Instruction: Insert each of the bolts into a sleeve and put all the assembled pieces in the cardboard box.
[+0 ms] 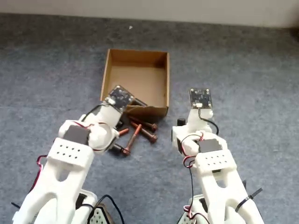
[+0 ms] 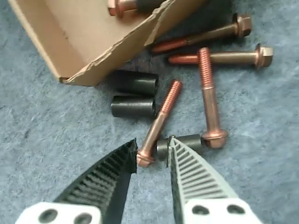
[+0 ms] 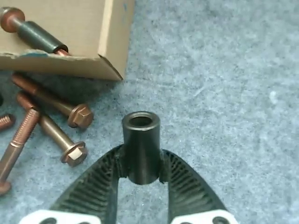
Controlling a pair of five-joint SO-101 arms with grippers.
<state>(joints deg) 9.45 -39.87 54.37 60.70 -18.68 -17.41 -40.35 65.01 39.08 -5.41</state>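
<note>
Now the left end effector [image 2: 152, 143] stands partly open low over the grey carpeted tabletop [image 2: 42, 121], its jaws at either side of the head of a copper-coloured flanged bolt [image 2: 161, 116]. More bolts [image 2: 219, 57] and short black sleeves [image 2: 133, 106] lie beside the brown cardboard box [image 2: 70, 42], which holds one assembled piece [image 3: 37, 37]. The right end effector [image 3: 141, 153] is closed around a black cylindrical metal sleeve [image 3: 140, 133], open end free. I judge the step is picking the bolt; next the left must close on it and align its thread with the held sleeve.

Robotics lab setup: left arm [image 1: 70, 154] and right arm [image 1: 212, 161], white printed shells, exposed wiring [image 1: 188, 161], on a grey carpeted table [image 1: 261, 70].
</note>
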